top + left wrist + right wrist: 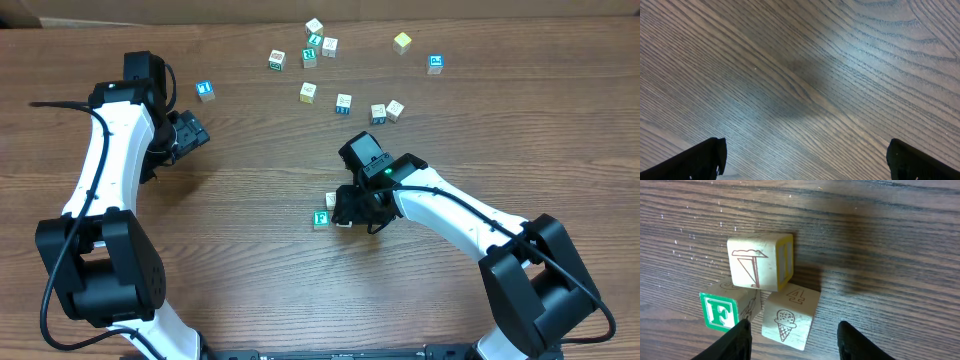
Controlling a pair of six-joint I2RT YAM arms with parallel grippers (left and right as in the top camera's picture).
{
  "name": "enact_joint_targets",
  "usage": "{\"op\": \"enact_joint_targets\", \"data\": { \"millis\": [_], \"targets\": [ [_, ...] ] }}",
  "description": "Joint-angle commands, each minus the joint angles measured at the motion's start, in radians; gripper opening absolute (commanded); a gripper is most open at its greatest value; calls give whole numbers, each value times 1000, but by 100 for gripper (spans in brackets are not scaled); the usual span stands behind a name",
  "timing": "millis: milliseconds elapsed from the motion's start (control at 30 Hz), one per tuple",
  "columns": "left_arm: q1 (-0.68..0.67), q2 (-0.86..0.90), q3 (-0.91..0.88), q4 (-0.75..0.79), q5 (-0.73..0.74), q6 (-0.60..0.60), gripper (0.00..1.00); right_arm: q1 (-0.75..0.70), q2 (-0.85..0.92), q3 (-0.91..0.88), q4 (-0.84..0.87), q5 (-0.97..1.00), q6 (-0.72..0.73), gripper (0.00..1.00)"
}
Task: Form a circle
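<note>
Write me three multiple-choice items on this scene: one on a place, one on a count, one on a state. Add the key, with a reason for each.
1. Where does the green F block lie?
A. At the table's far edge
B. In the small cluster at the right gripper
C. Under the left arm

2. How many blocks show in the right wrist view?
A. Two
B. Three
C. Five

3. How does the left gripper stand?
A. Shut on a block
B. Shut, empty
C. Open, empty

Key:
1 B, it sits by two other blocks just ahead of that gripper's fingers.
2 B, the green F block, the ice-cream block and the yellow-sided block.
3 C, its fingers stand wide apart over bare table.
</note>
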Motion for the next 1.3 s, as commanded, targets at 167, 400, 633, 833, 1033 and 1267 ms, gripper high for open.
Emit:
{"op": "enact_joint_targets", "data": {
  "millis": [167,400,633,833,1033,1267],
  "targets": [
    [0,0,21,0,-12,11,100,5,23,13,-1,20,8,52],
    [0,0,21,0,-12,11,100,5,24,13,-2,20,8,51],
    [0,0,21,0,-12,11,100,5,24,13,-10,20,7,43],
    [0,0,21,0,-12,11,100,5,24,13,-12,20,-1,39],
    [0,0,21,0,-12,11,100,5,24,14,-12,20,-8,37],
    [0,0,21,0,-12,11,100,5,24,14,-12,20,-11,33]
  ]
}}
